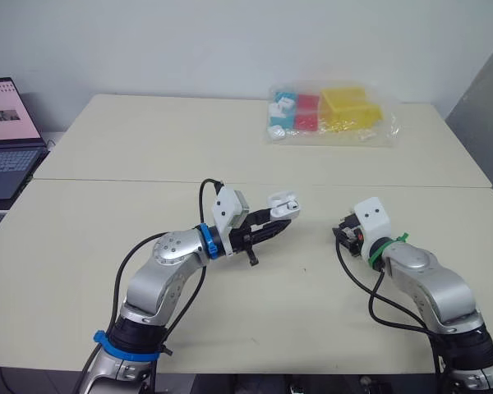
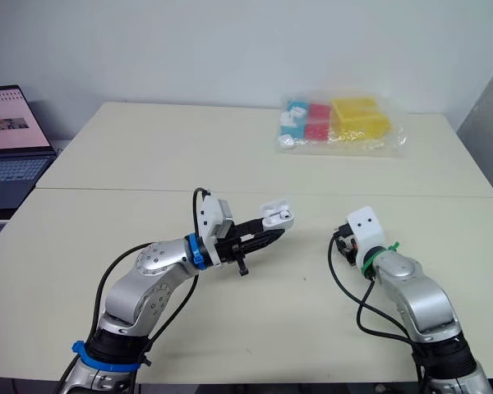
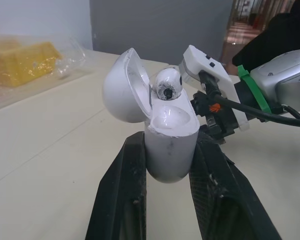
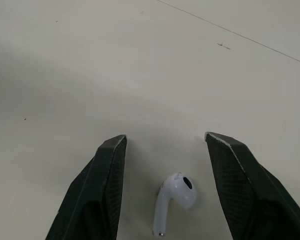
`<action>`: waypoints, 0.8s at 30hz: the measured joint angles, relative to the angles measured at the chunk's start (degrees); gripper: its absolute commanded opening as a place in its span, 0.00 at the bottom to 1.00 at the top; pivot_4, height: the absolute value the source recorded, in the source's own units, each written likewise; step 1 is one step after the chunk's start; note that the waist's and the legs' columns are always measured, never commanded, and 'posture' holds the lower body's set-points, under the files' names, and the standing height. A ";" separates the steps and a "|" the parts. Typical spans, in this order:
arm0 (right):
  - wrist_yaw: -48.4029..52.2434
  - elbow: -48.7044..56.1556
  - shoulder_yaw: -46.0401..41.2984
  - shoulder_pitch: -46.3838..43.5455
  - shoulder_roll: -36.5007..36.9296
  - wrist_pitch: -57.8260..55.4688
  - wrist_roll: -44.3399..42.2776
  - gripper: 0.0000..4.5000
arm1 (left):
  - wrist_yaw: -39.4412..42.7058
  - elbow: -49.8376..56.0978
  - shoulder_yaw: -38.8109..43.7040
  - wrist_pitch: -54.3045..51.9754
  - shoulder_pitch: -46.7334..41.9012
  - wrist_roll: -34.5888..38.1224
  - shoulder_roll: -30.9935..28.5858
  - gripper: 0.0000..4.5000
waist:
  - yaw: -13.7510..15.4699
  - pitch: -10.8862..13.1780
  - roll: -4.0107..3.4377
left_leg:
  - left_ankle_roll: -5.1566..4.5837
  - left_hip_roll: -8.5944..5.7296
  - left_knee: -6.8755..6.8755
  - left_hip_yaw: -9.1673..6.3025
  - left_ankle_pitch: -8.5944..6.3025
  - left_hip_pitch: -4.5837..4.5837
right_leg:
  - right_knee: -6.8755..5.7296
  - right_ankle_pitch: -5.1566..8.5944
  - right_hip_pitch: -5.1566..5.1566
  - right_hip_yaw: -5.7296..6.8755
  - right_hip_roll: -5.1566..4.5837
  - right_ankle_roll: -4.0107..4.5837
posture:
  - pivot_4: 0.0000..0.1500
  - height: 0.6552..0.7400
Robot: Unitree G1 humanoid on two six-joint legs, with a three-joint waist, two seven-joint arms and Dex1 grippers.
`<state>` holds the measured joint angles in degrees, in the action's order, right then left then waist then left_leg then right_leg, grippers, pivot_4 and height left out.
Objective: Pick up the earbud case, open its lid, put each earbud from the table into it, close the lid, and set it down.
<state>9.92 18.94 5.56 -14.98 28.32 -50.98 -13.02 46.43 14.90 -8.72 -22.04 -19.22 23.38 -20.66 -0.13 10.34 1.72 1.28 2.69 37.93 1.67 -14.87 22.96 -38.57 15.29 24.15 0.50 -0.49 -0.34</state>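
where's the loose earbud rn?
Right wrist view: the loose earbud lies on the table between the open fingers of the right gripper, touching neither.

The earbud case [image 3: 167, 150] is smooth white plastic with a glossy sheen, and so is its raised lid [image 3: 121, 87]. The earbud [image 3: 168, 84] seated in it and the loose earbud [image 4: 174, 200] on the desk [image 4: 140, 60] are the same glossy white plastic. The left fingers [image 3: 121, 200] and right fingers [image 4: 101, 190] are black, matt and finely cross-hatched. The desk is smooth, matt cream. Near its far edge lies a bag [image 1: 333, 115] of thin, clear, crinkled, shiny film.
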 measured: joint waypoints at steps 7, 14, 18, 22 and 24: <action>-0.35 2.26 -2.15 1.80 -1.33 -2.41 0.82 0.57 | 0.00 0.00 -0.01 0.04 0.49 -0.05 -0.35 0.17 | 0.06 0.00 0.00 | 0.00 0.00 0.02 -0.04 0.00 -0.05 | -0.07 0.00 -0.05 0.06 0.00 0.00 | 1.00 0.97; -0.73 3.29 -4.51 2.07 -4.35 -5.91 0.52 0.44 | 0.35 0.00 -0.01 0.20 0.52 -0.19 -0.38 0.17 | 0.03 -0.01 -0.01 | 0.00 0.00 0.03 -0.04 0.00 -0.08 | -0.14 0.00 -0.05 0.04 0.01 0.00 | 1.00 0.97; 0.12 3.43 -4.44 2.07 -4.71 -6.23 0.37 0.13 | 0.40 0.00 -0.01 0.32 0.65 -0.44 -0.39 0.17 | 0.07 -0.02 -0.01 | 0.00 -0.03 0.06 -0.05 0.00 -0.08 | -0.14 0.00 -0.07 0.05 -0.01 -0.01 | 1.00 0.97; 1.47 3.85 -4.78 2.08 -3.96 -6.97 0.22 0.09 | 0.46 0.00 -0.01 0.72 1.30 -0.69 -0.52 0.17 | 0.10 -0.02 0.00 | 0.00 -0.04 0.06 -0.05 0.00 -0.07 | -0.14 -0.01 -0.07 0.05 -0.02 -0.02 | 1.00 0.97; 3.46 4.28 -5.02 2.22 -2.39 -7.21 -0.26 0.09 | 0.47 0.02 -0.01 0.95 1.39 -0.78 -0.56 0.17 | 0.11 -0.02 -0.01 | 0.00 -0.04 0.06 -0.05 0.00 -0.06 | -0.13 -0.01 -0.07 0.05 -0.02 -0.02 | 1.00 0.97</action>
<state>13.38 23.22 0.53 -12.76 25.93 -58.19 -13.28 46.91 14.92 -8.73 -21.09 -17.83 22.60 -21.22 -0.03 10.32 1.71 1.27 2.66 37.98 1.62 -14.87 22.90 -38.70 15.28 24.09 0.54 -0.51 -0.36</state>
